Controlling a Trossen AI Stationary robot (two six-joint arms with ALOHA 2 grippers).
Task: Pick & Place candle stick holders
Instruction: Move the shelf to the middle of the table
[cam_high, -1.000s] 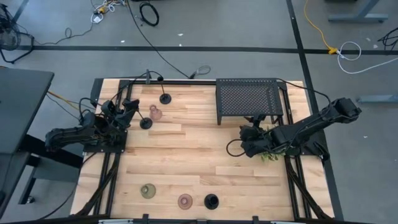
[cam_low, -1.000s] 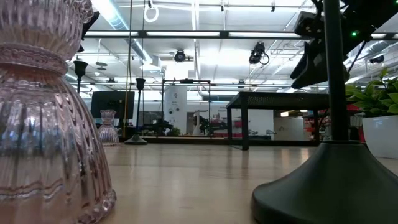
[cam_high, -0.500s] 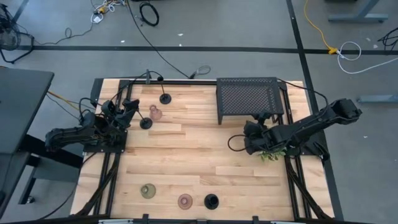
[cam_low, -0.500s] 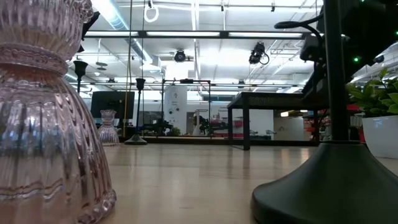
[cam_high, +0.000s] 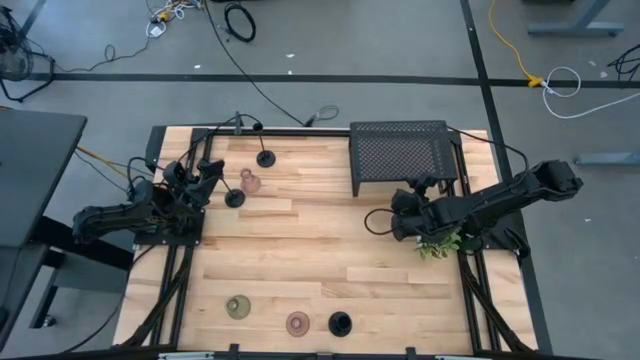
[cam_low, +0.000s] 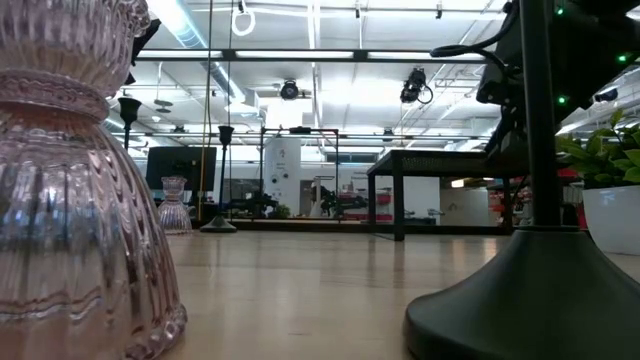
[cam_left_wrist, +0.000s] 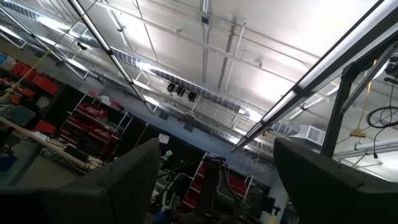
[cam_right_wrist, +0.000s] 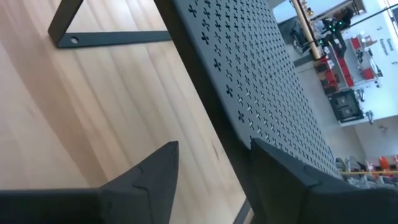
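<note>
Six candle stick holders stand on their bases on the wooden table. At the far left are two black stems (cam_high: 265, 158) (cam_high: 234, 198) and a pinkish one (cam_high: 250, 181). Along the near edge are an olive one (cam_high: 238, 307), a pinkish one (cam_high: 298, 323) and a black one (cam_high: 340, 323). My left gripper (cam_high: 206, 171) is open and empty, left of the far group; in its wrist view it (cam_left_wrist: 214, 168) points up at the ceiling. My right gripper (cam_high: 417, 188) is open and empty at the near side of the black perforated tray (cam_high: 400, 157), which fills part of its wrist view (cam_right_wrist: 261, 68).
A small green plant (cam_high: 437, 243) in a white pot (cam_low: 612, 215) stands right beside my right arm. The tray stands on legs (cam_right_wrist: 112, 36) at the far right. Bare wood (cam_high: 300, 250) lies in the table's middle. Cables run along the table's far edge.
My right gripper has moved toward the table's far edge, closer to the tray, and more of the plant shows beside it now. My left arm has kept still.
</note>
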